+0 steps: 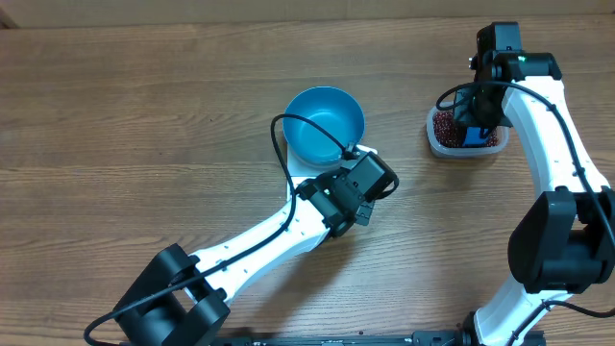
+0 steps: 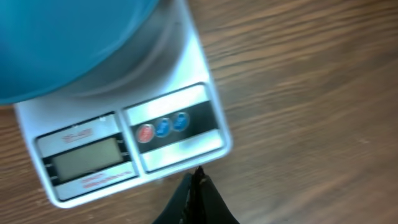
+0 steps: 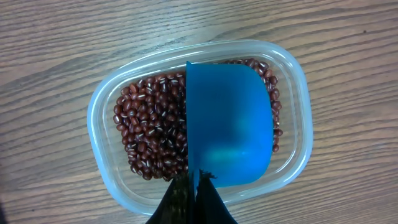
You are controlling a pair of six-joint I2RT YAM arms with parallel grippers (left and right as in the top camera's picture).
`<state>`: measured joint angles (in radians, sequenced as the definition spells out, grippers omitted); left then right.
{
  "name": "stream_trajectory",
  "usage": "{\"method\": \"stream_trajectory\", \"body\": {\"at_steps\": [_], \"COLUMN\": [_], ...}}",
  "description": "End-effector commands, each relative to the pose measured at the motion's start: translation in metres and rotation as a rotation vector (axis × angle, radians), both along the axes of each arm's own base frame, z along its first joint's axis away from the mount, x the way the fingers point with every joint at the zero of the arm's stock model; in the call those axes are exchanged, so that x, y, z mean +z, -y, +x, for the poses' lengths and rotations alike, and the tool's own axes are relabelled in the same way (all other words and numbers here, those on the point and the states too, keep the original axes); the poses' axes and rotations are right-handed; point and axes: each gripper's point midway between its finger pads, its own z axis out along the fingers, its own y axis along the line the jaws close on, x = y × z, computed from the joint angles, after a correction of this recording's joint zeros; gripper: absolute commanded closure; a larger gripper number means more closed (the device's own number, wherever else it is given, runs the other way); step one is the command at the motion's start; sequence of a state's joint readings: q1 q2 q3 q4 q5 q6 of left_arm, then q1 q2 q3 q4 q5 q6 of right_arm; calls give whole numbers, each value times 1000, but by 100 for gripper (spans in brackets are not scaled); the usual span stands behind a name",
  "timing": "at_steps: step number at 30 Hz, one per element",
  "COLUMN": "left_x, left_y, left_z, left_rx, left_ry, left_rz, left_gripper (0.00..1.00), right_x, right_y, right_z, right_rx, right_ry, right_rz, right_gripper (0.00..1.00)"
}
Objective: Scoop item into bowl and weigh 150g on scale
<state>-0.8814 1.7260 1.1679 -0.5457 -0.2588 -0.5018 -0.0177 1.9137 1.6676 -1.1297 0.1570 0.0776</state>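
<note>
The bright blue bowl (image 1: 325,125) (image 2: 62,43) stands on the white scale (image 2: 124,143), of which only a corner (image 1: 300,167) shows from overhead. My left gripper (image 1: 368,171) (image 2: 198,173) is shut and empty, its tip just off the scale's front edge beside the buttons. The red-brown beans (image 3: 149,130) (image 1: 444,123) fill a clear plastic tub (image 3: 99,124) (image 1: 434,142) at the right. A small blue scoop (image 3: 230,124) (image 1: 476,136) lies in the tub over the beans. My right gripper (image 3: 198,177) (image 1: 478,117) is shut on the scoop's handle.
The scale's display (image 2: 84,158) is blank, and three round buttons (image 2: 163,127) sit to its right. Bare wooden table (image 1: 144,115) lies to the left and between the bowl and the tub. The right arm (image 1: 553,144) arches over the table's right side.
</note>
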Motion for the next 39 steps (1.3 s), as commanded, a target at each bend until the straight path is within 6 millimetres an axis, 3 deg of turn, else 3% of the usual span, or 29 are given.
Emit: {"method": "stream_trajectory", "body": {"at_steps": [1,8,18,39], "left_x": [-11,-20,-53,-60], "left_y": [-21,-23,-24,-34], "left_z": [6,20,23,38], "left_rx": [32,59,50,85], "left_ry": [44,117,87,92], "left_rz": [87,74,120,119], "left_gripper": [96,96,96,96], "right_x": [-13,-13,-13,-13], "right_y": [7,7,7,7], "right_z": [-7,-6,-6,-6], "right_rx": [-12,-12,-13,-13], "right_ry": [-39,-36,-37,-36], "right_rz": [-24,-24,-24,-24], "right_gripper": [96,96,96,96]}}
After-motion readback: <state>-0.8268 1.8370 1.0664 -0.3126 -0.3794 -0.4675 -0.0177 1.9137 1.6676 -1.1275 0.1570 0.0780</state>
